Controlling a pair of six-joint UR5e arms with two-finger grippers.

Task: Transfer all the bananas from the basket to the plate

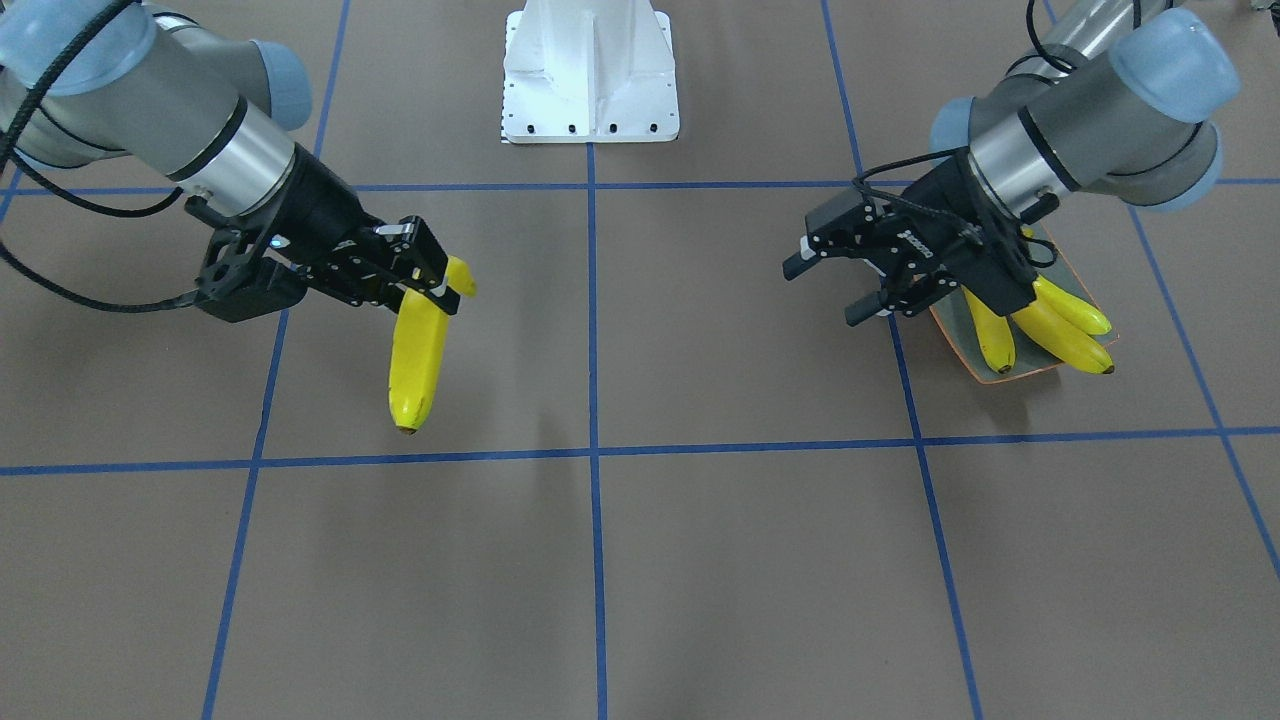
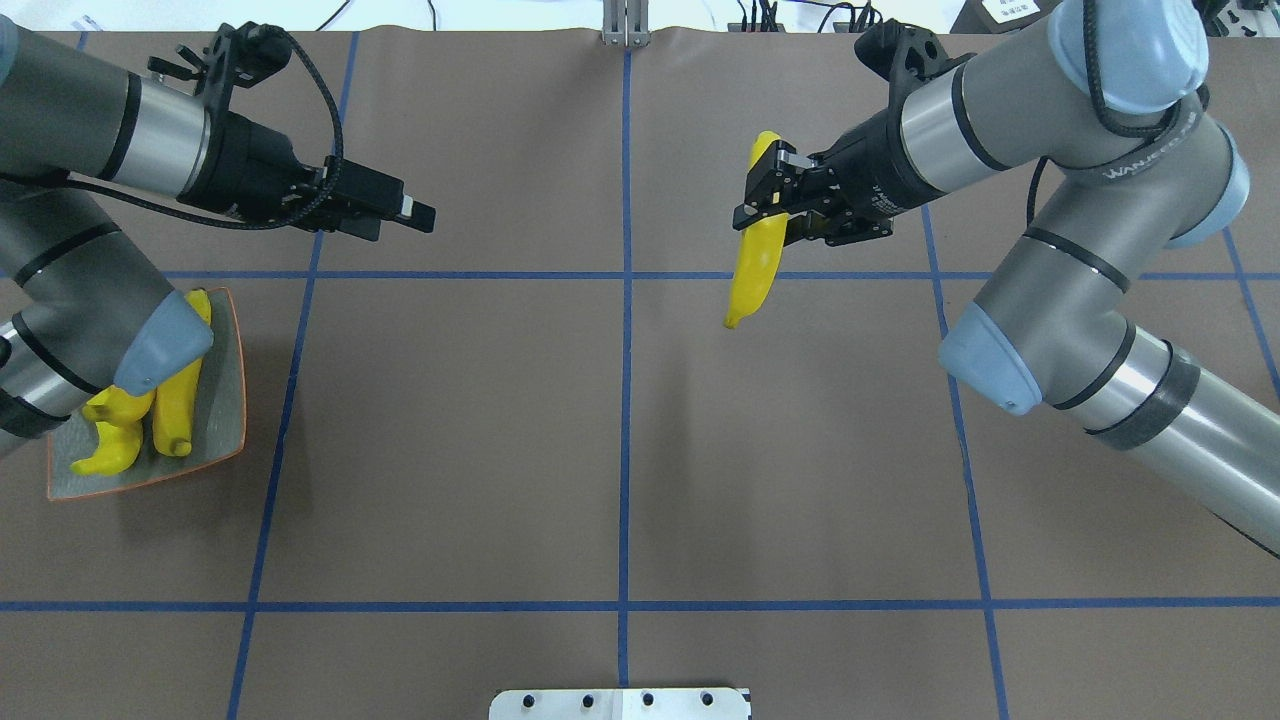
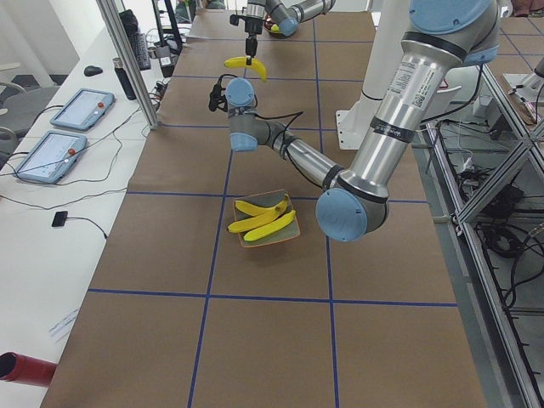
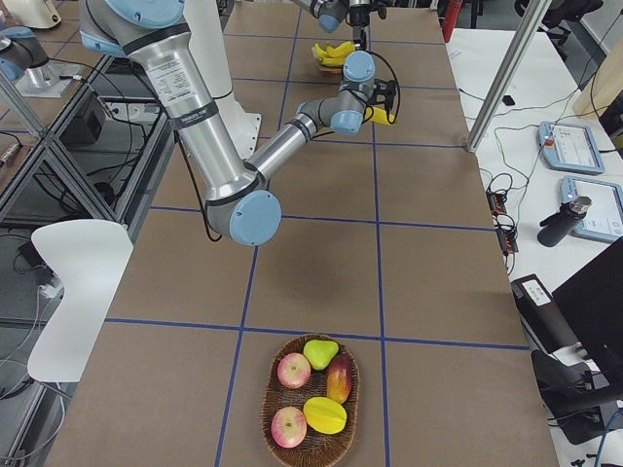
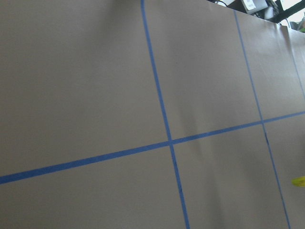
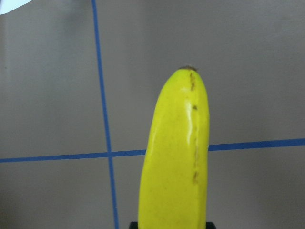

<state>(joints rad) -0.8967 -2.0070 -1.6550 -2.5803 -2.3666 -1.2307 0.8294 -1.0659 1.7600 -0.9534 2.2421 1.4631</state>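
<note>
Over the table, banana hanging from clamped right pincer, left pincer spread, empty.

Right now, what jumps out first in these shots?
A yellow banana hangs in mid-air just right of the centre line of the table, with the right arm's jaws shut near one end of it. Next is the plate at the robot's left, holding three bananas. The left arm's jaws are open and empty.
</note>
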